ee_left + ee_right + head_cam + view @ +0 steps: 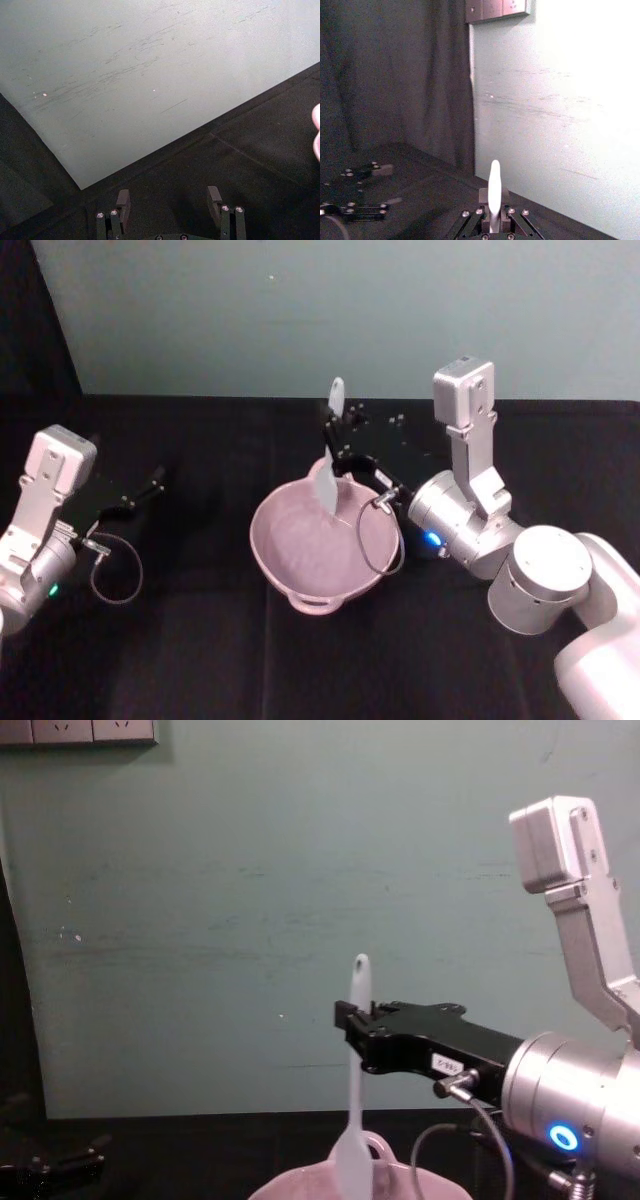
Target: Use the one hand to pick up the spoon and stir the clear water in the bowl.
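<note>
A pale teal wall (300,310) stands behind a table (200,660) covered in black cloth. The silver-grey right arm (545,585) reaches in from the right side of the head view, with a blue light ring (433,538) lit near its wrist. The left arm (35,530) sits parked at the table's left edge, well apart from the work.

The pale pink ceramic bowl (290,540) stands near the middle of the table, with its small loop handle (312,605) on the side towards the robot. Its rim also shows in the chest view (300,1185).

The right gripper (330,440), black with a small white label, hangs level above the far rim of the bowl. Its fingers are clamped on the handle of the white plastic spoon (328,485). The left gripper (155,478) lies low over the cloth with its two fingers spread and nothing between them, as the left wrist view (169,195) shows.

The spoon stands nearly upright. Its slim handle end pokes up above the right gripper's fingers and its broad end points down into the bowl, as the chest view (353,1140) shows from the side. I cannot tell whether the tip touches the water; no liquid can be made out on the bowl's pink inside
</note>
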Available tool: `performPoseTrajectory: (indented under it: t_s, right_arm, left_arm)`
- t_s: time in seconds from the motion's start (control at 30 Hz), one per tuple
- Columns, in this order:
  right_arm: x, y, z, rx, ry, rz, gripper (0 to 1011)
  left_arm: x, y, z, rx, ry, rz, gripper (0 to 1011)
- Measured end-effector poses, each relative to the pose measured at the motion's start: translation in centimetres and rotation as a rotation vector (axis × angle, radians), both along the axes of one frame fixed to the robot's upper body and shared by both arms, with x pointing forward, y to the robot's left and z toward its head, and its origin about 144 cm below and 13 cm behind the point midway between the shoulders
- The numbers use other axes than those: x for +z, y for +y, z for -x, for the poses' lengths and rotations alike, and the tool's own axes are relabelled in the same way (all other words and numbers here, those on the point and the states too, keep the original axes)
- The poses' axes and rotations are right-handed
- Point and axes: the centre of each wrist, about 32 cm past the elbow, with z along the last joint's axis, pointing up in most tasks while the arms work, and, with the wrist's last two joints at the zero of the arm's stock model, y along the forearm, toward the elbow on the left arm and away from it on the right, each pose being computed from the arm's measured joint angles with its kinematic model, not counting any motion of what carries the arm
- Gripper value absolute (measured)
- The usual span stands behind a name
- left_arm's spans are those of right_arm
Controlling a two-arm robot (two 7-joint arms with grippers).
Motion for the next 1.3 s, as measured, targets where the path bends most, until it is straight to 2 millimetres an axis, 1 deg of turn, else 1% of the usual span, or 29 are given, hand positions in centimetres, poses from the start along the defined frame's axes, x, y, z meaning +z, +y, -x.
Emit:
performPoseTrajectory:
  t_s: [0.13,0.3,0.57,0.73,0.87,1.03,1.2,1.3]
  right_arm:
    - [0.5,-0.9,-0.1,-0.029,-0.026,0.031,113]
    - [1.4,-2.2,0.4,-0.031,-0.006,0.067,113]
    - [2.4,-3.9,2.1,0.023,0.094,0.092,113]
    - [2.9,-4.2,3.4,0.076,0.126,0.077,113]
    - [3.2,-3.7,4.6,0.131,0.137,0.055,113]
    - [2.8,-2.6,5.2,0.179,0.167,0.039,113]
    - [2.0,-1.1,4.7,0.199,0.183,0.019,113]
    - [1.4,0.0,3.7,0.181,0.172,0.007,113]
  left_arm:
    - [0.0,0.0,0.0,0.0,0.0,0.0,1011]
    - [0.0,0.0,0.0,0.0,0.0,0.0,1011]
    - [0.0,0.0,0.0,0.0,0.0,0.0,1011]
    - [0.0,0.0,0.0,0.0,0.0,0.0,1011]
    - [0.0,0.0,0.0,0.0,0.0,0.0,1011]
    - [0.0,0.0,0.0,0.0,0.0,0.0,1011]
    - [0.0,0.0,0.0,0.0,0.0,0.0,1011]
    - [0.0,0.0,0.0,0.0,0.0,0.0,1011]
